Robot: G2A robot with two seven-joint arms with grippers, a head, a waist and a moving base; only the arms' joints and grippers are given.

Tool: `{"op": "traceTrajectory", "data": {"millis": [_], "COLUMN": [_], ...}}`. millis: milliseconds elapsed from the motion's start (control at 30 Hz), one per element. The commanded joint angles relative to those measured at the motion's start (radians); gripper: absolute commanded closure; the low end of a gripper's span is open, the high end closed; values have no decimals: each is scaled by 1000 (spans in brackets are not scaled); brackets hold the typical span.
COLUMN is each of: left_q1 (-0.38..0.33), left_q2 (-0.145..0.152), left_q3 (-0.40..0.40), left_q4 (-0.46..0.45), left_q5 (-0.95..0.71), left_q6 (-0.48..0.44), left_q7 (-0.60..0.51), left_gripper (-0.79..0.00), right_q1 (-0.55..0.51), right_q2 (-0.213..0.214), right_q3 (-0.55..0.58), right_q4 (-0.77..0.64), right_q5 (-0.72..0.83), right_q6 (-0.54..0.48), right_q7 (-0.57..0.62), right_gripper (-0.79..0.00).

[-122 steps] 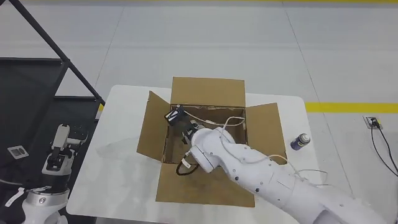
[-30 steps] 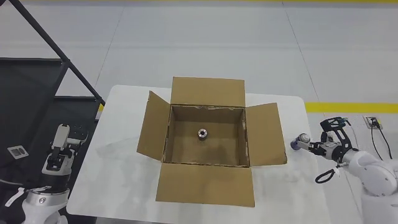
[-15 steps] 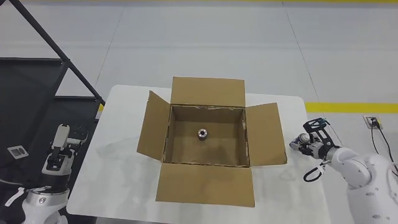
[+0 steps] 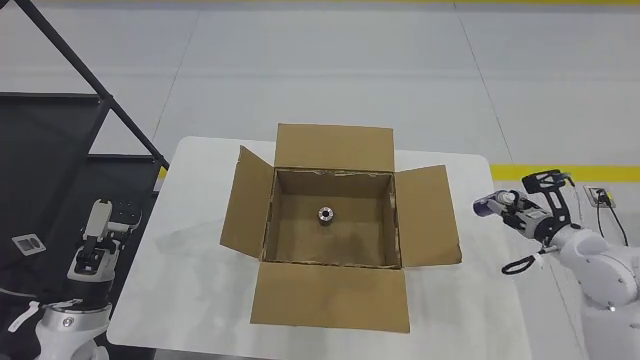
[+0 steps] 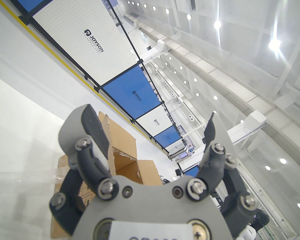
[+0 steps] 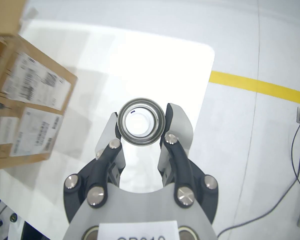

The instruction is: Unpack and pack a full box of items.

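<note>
Packing looks barely begun: one small round item (image 4: 325, 214) lies in the box (image 4: 333, 147), the right claw (image 6: 142, 121) grips the can (image 6: 141, 125) nearby, and the left claw (image 5: 151, 116) gapes empty.

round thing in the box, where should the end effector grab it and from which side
The round thing sits alone near the middle of the box floor, with walls on every side. So it is probably best to come straight down through the open top and close across its round outer edge.

Bright ceiling lamps (image 5: 217, 24) flare; table (image 6: 140, 63) glares white (fisheye-bent edges).
</note>
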Motion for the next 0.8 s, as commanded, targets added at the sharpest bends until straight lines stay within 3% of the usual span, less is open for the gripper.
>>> {"op": "traceTrajectory", "data": {"millis": [0,200,333,433,567,767], "left_q1": [0,0,0,0,0,0], "left_q2": [0,0,0,0,0,0], "left_q3": [0,0,0,0,0,0], "left_q4": [0,0,0,0,0,0], "left_q5": [0,0,0,0,0,0], "left_q6": [0,0,0,0,0,0], "left_q7": [0,0,0,0,0,0], "left_gripper": [-785,-785,-785,-785,-785,-785], "right_q1": [-52,-186,-199,-143,-12,192], "right_q2": [0,-8,-10,-13,-34,-88], "right_q3": [16,-78,-226,-383,-610,-841], "right_q4": [-163,-565,-665,-629,-476,-218], "right_q5": [67,57,-23,-128,-243,-324], "right_q6": [37,159,154,158,209,365], "right_q7": [15,14,40,98,146,127], "right_gripper": [0,0,0,0,0,0]}}
